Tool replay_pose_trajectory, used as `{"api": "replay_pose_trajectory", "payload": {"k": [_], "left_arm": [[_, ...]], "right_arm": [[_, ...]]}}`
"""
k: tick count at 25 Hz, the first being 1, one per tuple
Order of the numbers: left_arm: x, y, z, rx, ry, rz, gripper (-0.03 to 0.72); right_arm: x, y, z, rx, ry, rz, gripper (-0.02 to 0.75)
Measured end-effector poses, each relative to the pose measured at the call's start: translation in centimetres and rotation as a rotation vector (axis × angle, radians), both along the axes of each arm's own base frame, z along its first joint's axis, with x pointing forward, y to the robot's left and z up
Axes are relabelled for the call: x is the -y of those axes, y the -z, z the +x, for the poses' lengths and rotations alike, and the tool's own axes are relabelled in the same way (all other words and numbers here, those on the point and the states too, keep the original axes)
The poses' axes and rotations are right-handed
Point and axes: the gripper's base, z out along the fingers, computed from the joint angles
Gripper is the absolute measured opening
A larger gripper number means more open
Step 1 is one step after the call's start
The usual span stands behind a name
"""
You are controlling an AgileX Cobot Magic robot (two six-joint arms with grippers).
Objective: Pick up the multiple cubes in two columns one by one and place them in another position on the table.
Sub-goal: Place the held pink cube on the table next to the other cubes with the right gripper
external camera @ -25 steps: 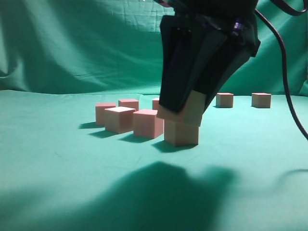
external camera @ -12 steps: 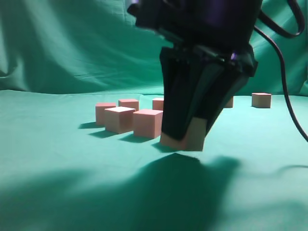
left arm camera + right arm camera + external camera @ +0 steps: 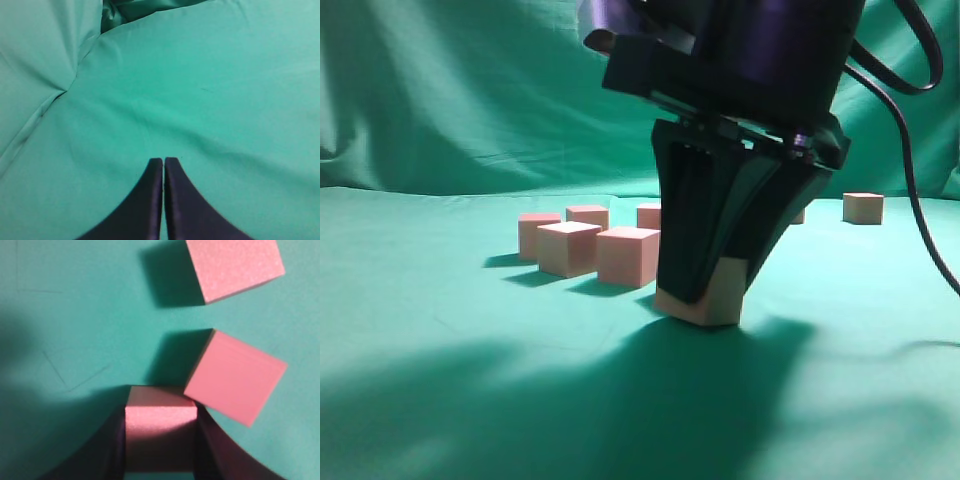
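Firmly around cube, right end effector.

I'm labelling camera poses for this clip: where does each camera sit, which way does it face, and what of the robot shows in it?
Exterior view: low at table height, facing the backdrop along the table; the right gripper fills the middle, clamped on a cube.
Left wrist view: on the left arm, looking down at bare cloth; only the shut left gripper shows.
Right wrist view: on the right arm, looking straight down; both fingers flank the held cube.
Shared: exterior and right wrist views both show the held cube and neighbouring cubes.
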Motion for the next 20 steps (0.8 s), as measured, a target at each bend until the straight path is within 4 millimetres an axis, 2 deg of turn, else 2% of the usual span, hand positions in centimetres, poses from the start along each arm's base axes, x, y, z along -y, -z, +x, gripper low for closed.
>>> {"api": "replay_pose_trajectory", "payload": {"k": [10, 18, 20], "left_arm": [[0.0, 0.0, 0.0, 0.0, 0.0, 0.0, 0.0], [0.0, 0.0, 0.0, 0.0, 0.0, 0.0, 0.0], [0.0, 0.0, 0.0, 0.0, 0.0, 0.0, 0.0]], "right_arm": [[0.06, 0.02, -0.06, -0.009, 0.005, -0.007, 0.258], [0.12, 0.04, -0.18, -0.023, 0.011, -0.014, 0.543], [0.24, 0.06, -0.37, -0.043, 0.003, -0.028, 0.538]]}}
